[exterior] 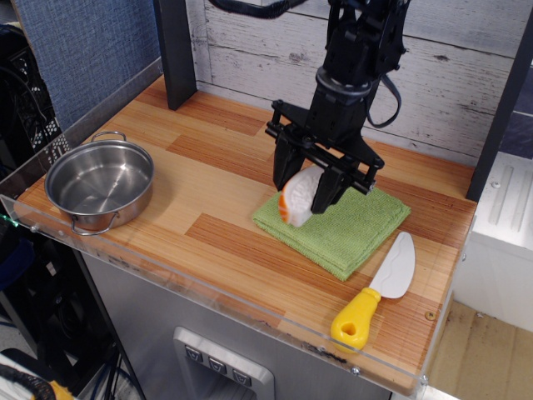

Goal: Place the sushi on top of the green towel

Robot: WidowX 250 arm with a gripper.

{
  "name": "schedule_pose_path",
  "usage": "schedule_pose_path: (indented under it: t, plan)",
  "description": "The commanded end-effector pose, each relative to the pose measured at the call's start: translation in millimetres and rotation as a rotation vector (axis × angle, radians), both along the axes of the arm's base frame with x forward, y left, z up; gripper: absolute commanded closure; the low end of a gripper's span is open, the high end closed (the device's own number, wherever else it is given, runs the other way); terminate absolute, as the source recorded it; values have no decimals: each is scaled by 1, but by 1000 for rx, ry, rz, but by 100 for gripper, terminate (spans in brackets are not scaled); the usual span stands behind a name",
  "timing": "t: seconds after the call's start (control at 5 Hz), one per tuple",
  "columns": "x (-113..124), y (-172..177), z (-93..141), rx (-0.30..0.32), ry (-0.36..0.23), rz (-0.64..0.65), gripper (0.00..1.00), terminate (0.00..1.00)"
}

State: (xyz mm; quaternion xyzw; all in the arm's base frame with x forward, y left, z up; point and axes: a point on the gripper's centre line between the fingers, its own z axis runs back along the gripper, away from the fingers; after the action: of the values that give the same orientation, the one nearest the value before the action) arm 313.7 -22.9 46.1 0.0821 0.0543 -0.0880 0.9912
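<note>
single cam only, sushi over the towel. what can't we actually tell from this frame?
- Whether the sushi touches the green towel or hangs just above it: one oblique view, no side angle.
- Contact faces of the end effector on the sushi: hidden by its own fingers.
- The towel's part behind the end effector: covered.
- Upper arm: cut off by the top edge.
- Toy knife and steel pot: fully visible, nothing hidden.
</note>
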Motion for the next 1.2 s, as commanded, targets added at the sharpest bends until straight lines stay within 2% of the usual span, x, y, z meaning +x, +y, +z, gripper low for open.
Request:
schedule_pose_path:
  t: [0.0, 0.2, 0.4, 0.6, 1.0]
  plan:
    - [-12, 0, 22, -78, -46, -6, 0, 0]
    - [-14, 0, 53, -89, -139, -4, 0, 0]
    - [-27, 6, 100, -65, -273, 49, 0, 0]
    - [-42, 13, 127, -110, -322, 112, 0, 0]
    - [-48, 16, 128, -155, -316, 137, 0, 0]
